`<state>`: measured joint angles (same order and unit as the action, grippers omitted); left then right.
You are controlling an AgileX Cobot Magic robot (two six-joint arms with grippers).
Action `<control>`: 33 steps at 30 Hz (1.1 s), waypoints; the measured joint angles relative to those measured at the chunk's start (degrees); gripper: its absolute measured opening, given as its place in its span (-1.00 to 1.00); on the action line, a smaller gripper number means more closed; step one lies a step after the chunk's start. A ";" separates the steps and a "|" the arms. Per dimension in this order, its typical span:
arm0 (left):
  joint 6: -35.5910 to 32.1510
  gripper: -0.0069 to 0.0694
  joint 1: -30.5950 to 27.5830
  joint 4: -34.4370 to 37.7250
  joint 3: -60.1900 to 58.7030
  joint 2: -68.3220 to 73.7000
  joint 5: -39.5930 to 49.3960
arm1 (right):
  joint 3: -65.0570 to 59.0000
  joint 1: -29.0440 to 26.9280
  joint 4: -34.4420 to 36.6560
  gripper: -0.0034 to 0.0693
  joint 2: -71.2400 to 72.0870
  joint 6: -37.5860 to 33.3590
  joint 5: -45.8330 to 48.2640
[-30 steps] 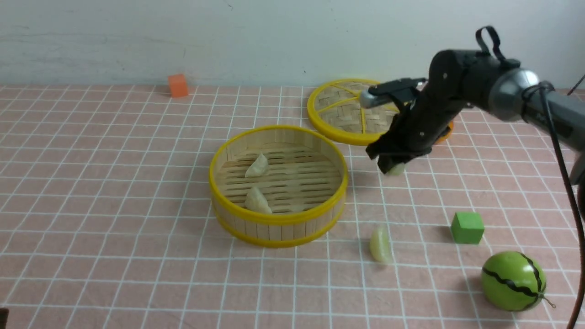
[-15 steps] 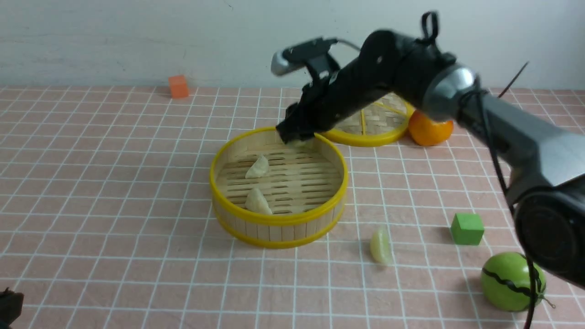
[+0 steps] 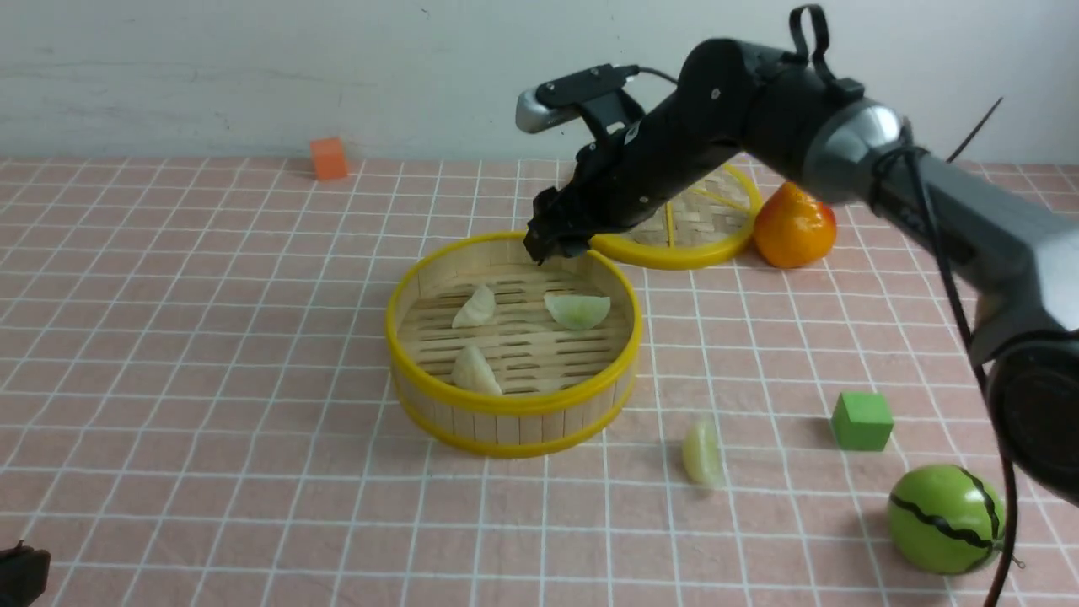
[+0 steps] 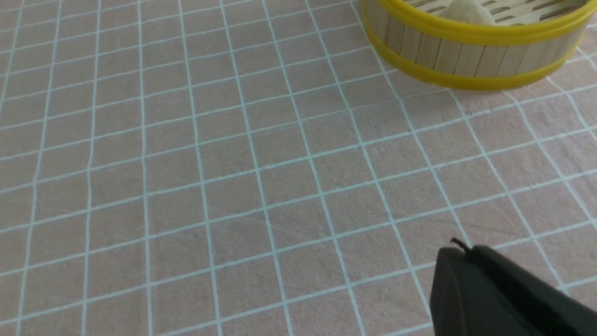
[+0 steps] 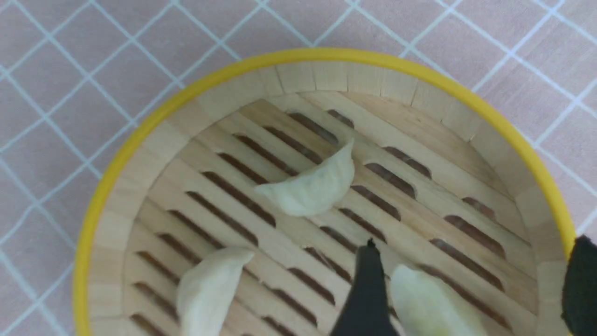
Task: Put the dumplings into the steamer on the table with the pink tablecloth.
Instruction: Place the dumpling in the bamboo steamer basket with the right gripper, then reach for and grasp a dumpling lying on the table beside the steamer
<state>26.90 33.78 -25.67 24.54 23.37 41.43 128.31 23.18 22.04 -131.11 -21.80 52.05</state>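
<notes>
The steamer (image 3: 514,413) stands mid-table on the pink tablecloth (image 3: 211,337). Three dumplings lie inside it, two at the left (image 3: 475,306) (image 3: 475,371) and a greenish one (image 3: 577,309) at the right. A fourth dumpling (image 3: 702,453) lies on the cloth right of the steamer. My right gripper (image 3: 552,244) hovers over the steamer's far rim, open and empty. The right wrist view shows the steamer rim (image 5: 280,58), the three dumplings (image 5: 310,189) (image 5: 207,291) (image 5: 429,303) and my spread right gripper (image 5: 475,242). My left gripper (image 4: 459,249) is shut, well above bare cloth near the steamer wall (image 4: 466,49).
The flat woven lid (image 3: 700,228) and an orange (image 3: 794,228) fruit sit behind the steamer at the right. A green cube (image 3: 861,420) and a toy watermelon (image 3: 946,518) are at the front right. An orange cube (image 3: 328,158) is at the far left by the wall.
My right gripper carried a dumpling left from the cloth to above the steamer, then opened. That dumpling now lies on the steamer floor at the right. The left arm stayed put.
</notes>
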 joint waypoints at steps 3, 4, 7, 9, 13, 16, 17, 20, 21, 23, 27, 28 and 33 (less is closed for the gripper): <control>0.00 -0.86 0.00 1.44 0.00 0.00 0.96 | 0.00 -1.29 -2.32 0.52 7.35 0.20 5.48; 0.00 -0.86 0.00 1.50 0.00 0.00 0.96 | 0.00 -1.40 -2.62 0.52 7.35 0.31 5.76; 0.00 -0.86 0.00 2.08 0.00 0.00 1.01 | -0.73 -4.29 -9.82 0.50 17.10 6.18 10.14; 0.00 -0.86 0.00 2.08 0.00 0.00 0.07 | -3.50 -6.21 -14.26 0.50 22.24 12.28 12.82; 0.00 -0.85 0.00 2.15 0.00 0.00 -2.58 | -14.53 -9.32 -16.19 0.48 25.68 18.31 17.79; 0.00 -0.85 0.00 2.27 0.00 0.00 -3.52 | -30.09 -9.83 -11.71 0.47 24.24 19.16 15.68; 0.00 -0.85 0.00 2.27 0.00 0.00 -3.57 | -31.16 -9.75 -11.27 0.47 24.07 19.06 15.24; 0.00 -0.85 0.00 2.32 0.00 0.00 -3.77 | -45.54 -6.68 -6.04 0.46 22.49 16.15 5.49; 0.00 -0.85 0.00 2.32 0.00 0.00 -3.77 | -46.82 -6.23 -5.77 0.46 22.50 15.88 3.51; 0.00 -0.85 0.00 2.32 0.00 0.00 -3.95 | -53.09 -3.92 -4.94 0.46 22.78 14.82 -5.56; 0.00 -0.85 0.00 2.32 0.00 0.00 -3.99 | -55.51 -2.54 -4.79 0.43 22.95 14.54 -14.67; 0.00 -0.85 0.00 2.32 0.00 0.00 -3.99 | -55.56 -2.24 -4.79 0.41 22.79 14.50 -16.38; 0.00 -0.83 0.00 2.32 0.00 0.00 -3.85 | -55.64 -1.43 -5.49 0.08 19.56 14.36 -20.48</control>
<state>26.90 33.78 -23.35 24.54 23.37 37.58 72.67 21.75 16.54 -111.56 -7.44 31.57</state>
